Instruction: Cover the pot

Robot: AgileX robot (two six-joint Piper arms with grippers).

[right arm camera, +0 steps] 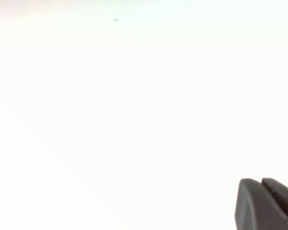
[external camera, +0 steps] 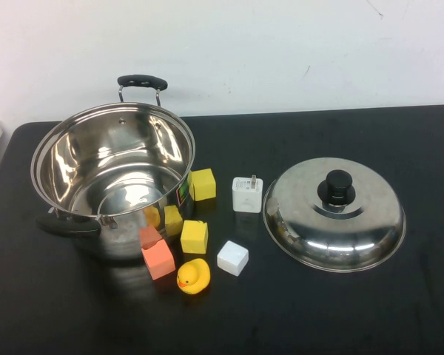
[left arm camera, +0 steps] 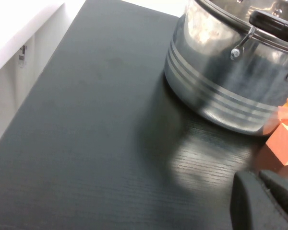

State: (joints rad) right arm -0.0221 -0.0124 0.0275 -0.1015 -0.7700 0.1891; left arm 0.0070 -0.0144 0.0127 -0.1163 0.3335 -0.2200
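Note:
The large shiny steel pot (external camera: 111, 177) with black side handles stands open at the table's left; its wall also shows in the left wrist view (left arm camera: 221, 76). The domed steel lid (external camera: 334, 214) with a black knob (external camera: 337, 186) lies on the table to the right of the pot, apart from it. Neither gripper shows in the high view. My left gripper (left arm camera: 259, 178) is shut and empty, low over the table near the pot's near side. My right gripper (right arm camera: 261, 183) is shut and empty, facing a blank white surface.
Yellow blocks (external camera: 202, 184), an orange block (external camera: 157, 259), a white block (external camera: 232, 257), a yellow rubber duck (external camera: 194, 276) and a white charger plug (external camera: 247, 194) lie between pot and lid. The orange block also shows in the left wrist view (left arm camera: 284, 143). A white wall stands behind the black table (external camera: 318, 310).

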